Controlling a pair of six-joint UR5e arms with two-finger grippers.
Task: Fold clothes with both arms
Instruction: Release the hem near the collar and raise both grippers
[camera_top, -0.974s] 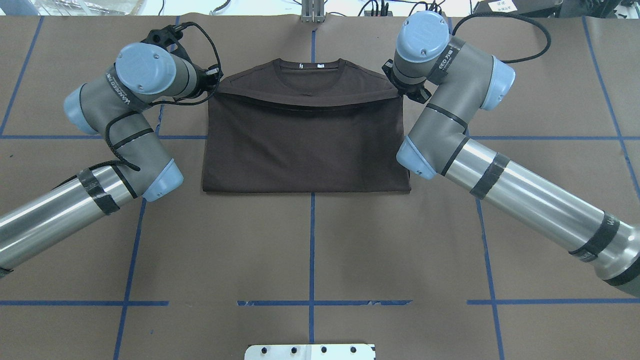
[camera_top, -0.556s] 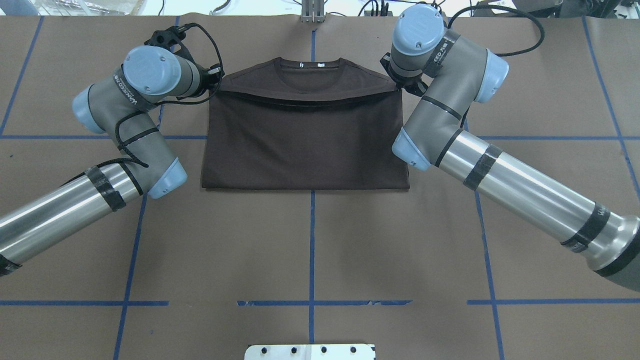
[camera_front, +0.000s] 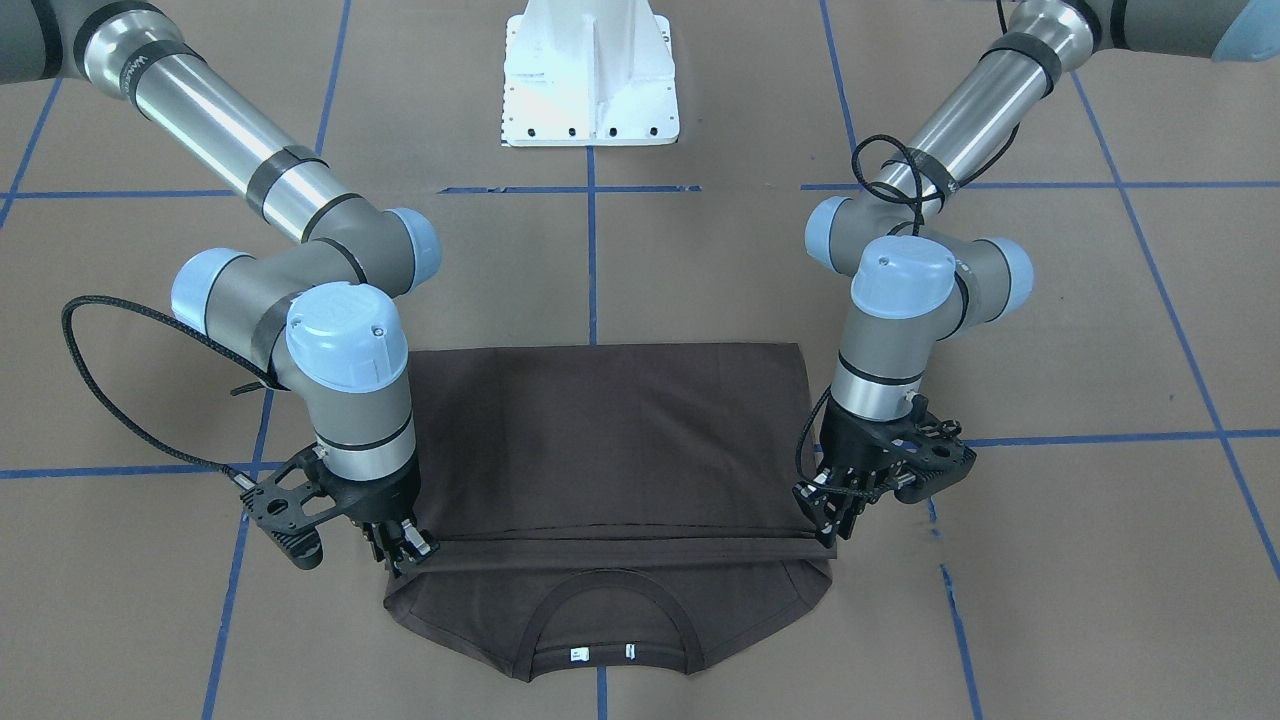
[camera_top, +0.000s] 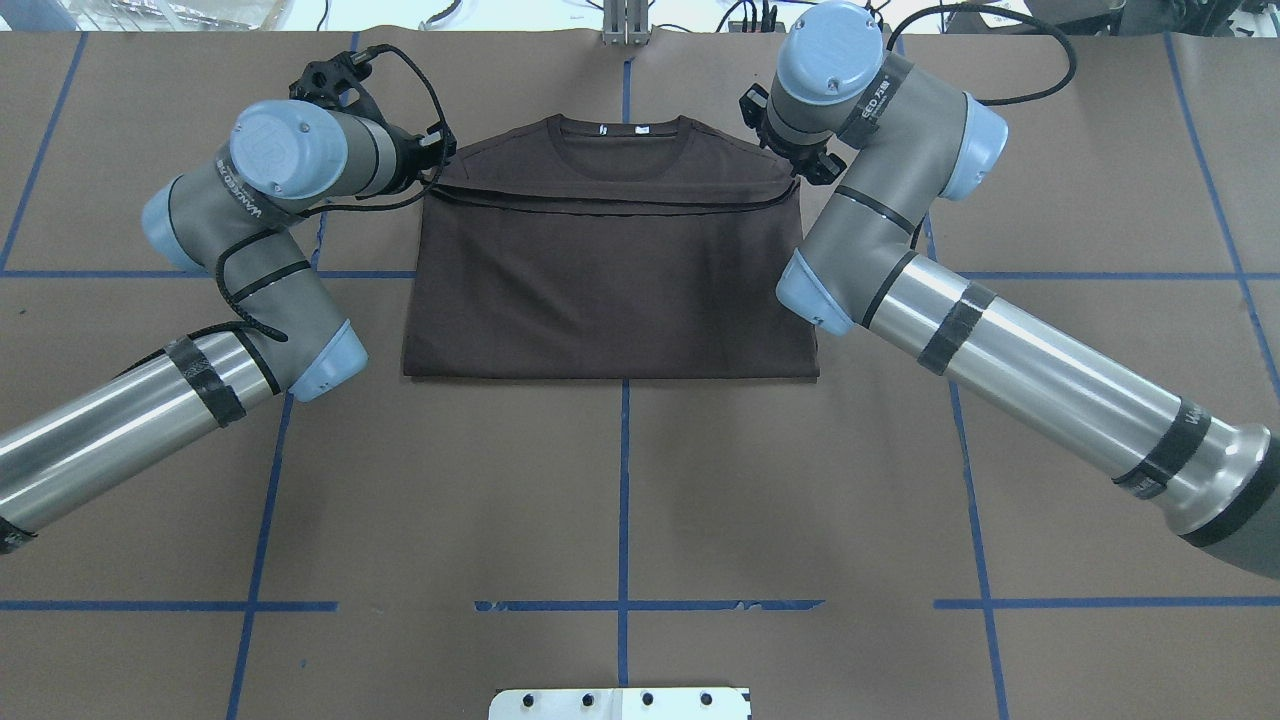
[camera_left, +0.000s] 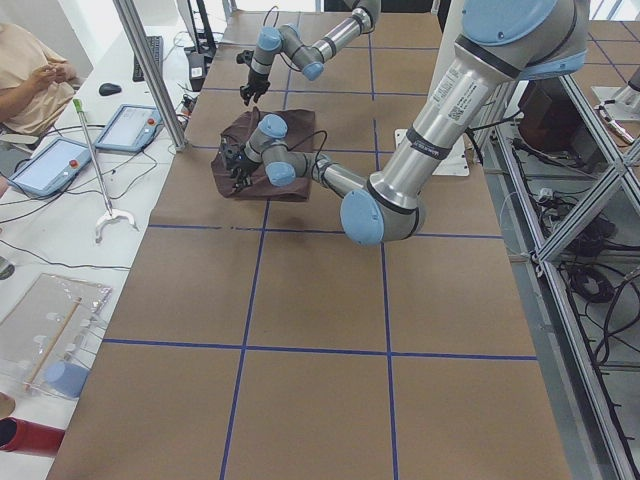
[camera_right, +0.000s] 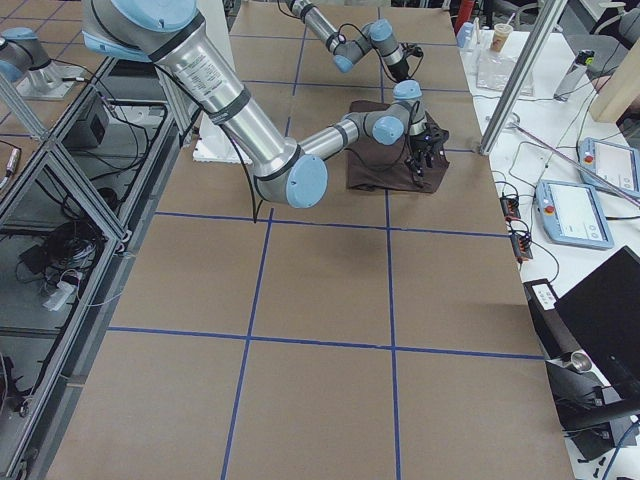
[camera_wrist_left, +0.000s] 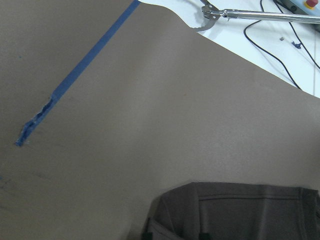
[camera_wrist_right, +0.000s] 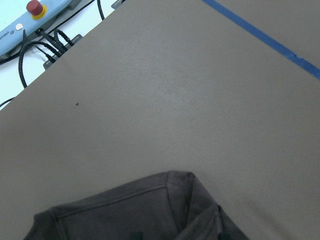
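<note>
Letting go of the folded-over hem of the dark brown T-shirt at its two ends, both grippers are opening. In the overhead view the left gripper is at the shirt's 10 o'clock corner and the right gripper at its 2 o'clock corner. The T-shirt lies on the brown paper-covered surface, centred on a blue tape line. Seen from overhead, its collar points toward 12 o'clock and the fold crease toward 6 o'clock. The hem's long axis runs 9-to-3, laid down between the grippers, just short of the collar, which lies toward 12 o'clock from both. Each arm is equally near its own end. With the fold nearly closed, the likely next step is to let go fully and move the grippers away. No object shows between hem and collar. The white pedestal base sits well apart at 6 o'clock overhead, and a metal reacher tool lies off the surface beyond 12 o'clock.
</note>
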